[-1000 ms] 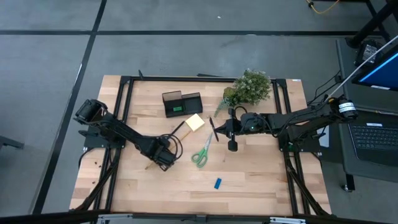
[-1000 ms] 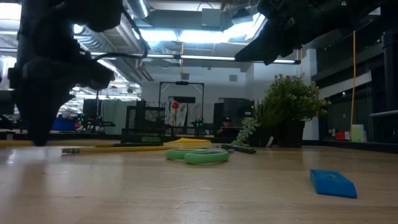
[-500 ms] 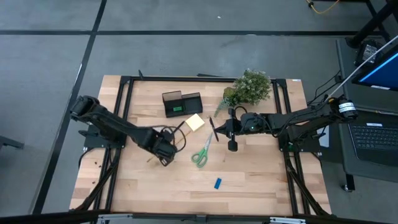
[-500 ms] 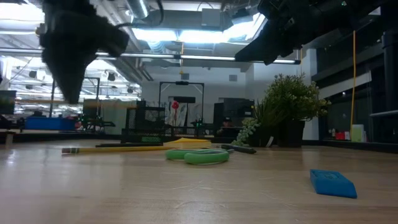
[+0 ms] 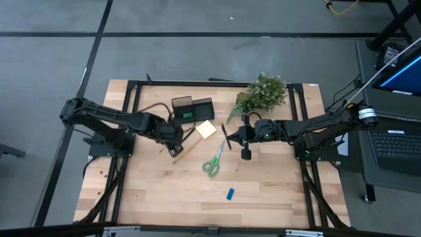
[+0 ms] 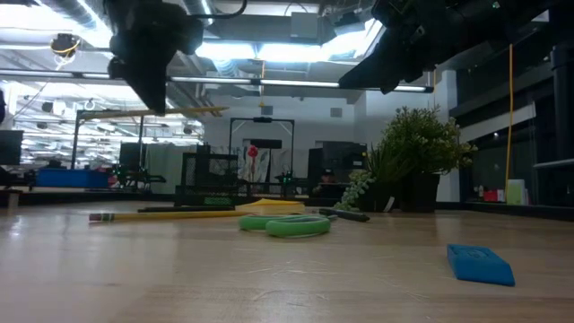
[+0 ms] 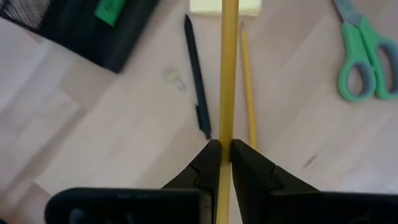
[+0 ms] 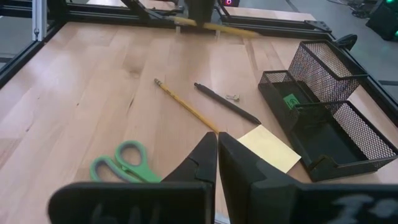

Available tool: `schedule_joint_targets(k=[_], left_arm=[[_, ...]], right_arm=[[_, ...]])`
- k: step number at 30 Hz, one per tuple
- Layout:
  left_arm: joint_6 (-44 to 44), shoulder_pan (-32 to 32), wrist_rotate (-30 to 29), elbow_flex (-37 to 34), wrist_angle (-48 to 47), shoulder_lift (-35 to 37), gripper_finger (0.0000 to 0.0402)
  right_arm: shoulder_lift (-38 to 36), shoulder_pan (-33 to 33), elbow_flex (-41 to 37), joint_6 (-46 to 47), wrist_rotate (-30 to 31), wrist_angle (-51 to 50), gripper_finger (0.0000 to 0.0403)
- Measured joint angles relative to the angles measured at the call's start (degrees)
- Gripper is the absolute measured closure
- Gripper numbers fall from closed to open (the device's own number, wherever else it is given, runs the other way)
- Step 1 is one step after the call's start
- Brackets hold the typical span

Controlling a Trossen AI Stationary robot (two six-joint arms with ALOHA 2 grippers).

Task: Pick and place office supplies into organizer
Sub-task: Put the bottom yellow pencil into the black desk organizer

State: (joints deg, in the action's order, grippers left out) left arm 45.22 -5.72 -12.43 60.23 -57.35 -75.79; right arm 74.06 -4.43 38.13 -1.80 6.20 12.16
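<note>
A: What is changing on the wooden table (image 5: pixel 263 184)?

B: The left arm is lifting and moving toward the organizer. A second ago the left gripper (image 7: pixel 222 144) was sitting low on the boards near the scissors (image 5: pixel 212 164); now it is hanging raised, just in front of the organizer (image 5: pixel 193 108).

A: And the right gripper (image 8: pixel 217 134)?

B: It is keeping its place above the table near the plant (image 5: pixel 264 92), with its fingers pressed together and nothing between them.

A: Is the left one carrying anything?

B: Its fingers are pinching narrowly on a yellow pencil (image 7: pixel 227 74), lifted clear of the wood.

A: How is it looking?

B: It is showing as a long, thin, plain yellow stick.

A: Which way is it pointing?

B: It is lying level, its long axis running straight out ahead of the fingers, passing over the sticky-note pad (image 7: pixel 211 6). Below it a second pencil (image 7: pixel 247 87) and a black pen (image 7: pixel 196 74) are lying on the table.
</note>
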Motion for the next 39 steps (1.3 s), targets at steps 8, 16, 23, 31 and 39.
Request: schedule_joint_targets(k=[8, 16, 23, 31, 39], left_arm=[[-9.43, 7.66, 1.54, 0.00, -0.63, 0.37, 0.0371], [-15.94, 14.87, 2.49, 4.87, -8.14, 0.26, 0.0370], [-20.52, 19.26, 1.49, 12.85, -19.42, -2.09, 0.0370], [-28.76, 22.51, -1.62, 22.08, -31.32, -11.42, 0.0370], [-39.73, 24.43, -4.75, 28.56, -32.67, -20.25, 0.0370]], right_arm=[[0.00, 0.02, 0.00, -0.21, 0.00, 0.02, 0.0384], [0.00, 0.00, 0.00, -0.24, 0.17, 0.07, 0.0384], [0.00, 0.03, 0.00, -0.89, 0.20, 0.33, 0.0384], [0.00, 0.24, 0.00, -1.66, 0.24, 0.53, 0.0384], [0.00, 0.24, 0.00, -1.68, 0.24, 0.48, 0.0384]])
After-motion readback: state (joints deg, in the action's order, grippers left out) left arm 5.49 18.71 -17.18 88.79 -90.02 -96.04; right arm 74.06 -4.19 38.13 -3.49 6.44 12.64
